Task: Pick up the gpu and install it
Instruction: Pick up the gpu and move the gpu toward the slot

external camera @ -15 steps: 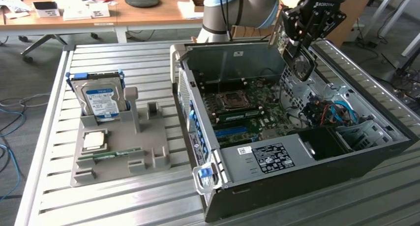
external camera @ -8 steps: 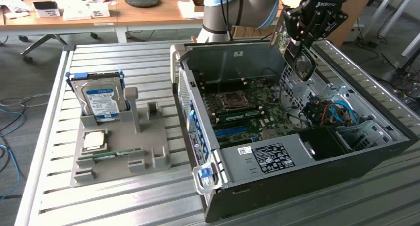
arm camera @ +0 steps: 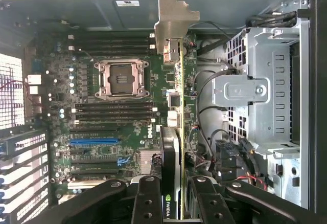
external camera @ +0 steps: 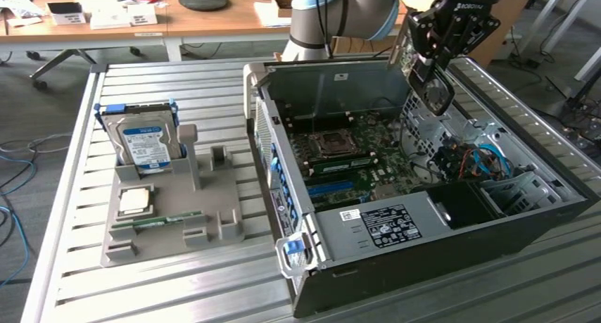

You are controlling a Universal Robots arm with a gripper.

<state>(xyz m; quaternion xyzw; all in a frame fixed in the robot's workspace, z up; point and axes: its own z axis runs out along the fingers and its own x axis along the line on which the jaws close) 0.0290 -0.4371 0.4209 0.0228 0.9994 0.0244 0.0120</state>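
Grey-and-blue jointed robot arm [external camera: 329, 13] reaches over the back wall of the open black computer case [external camera: 413, 267]. Black gripper [external camera: 427, 66] points down, clenched on the gpu [external camera: 437, 94], a thin dark fan card held edge-down above the green motherboard [external camera: 362, 154]. On the exterior view's left: grey plastic tray [external camera: 216, 196], silver hard drive [external camera: 146, 143], green memory stick [external camera: 160, 221]. Beside the card: grey metal drive cage [arm camera: 260, 81].

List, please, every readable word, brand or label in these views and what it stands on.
"DELL": on the motherboard.
"NVIDIA": on the gpu, near its edge.
Too small to read: the hard drive label, the power supply label, the gripper lettering.
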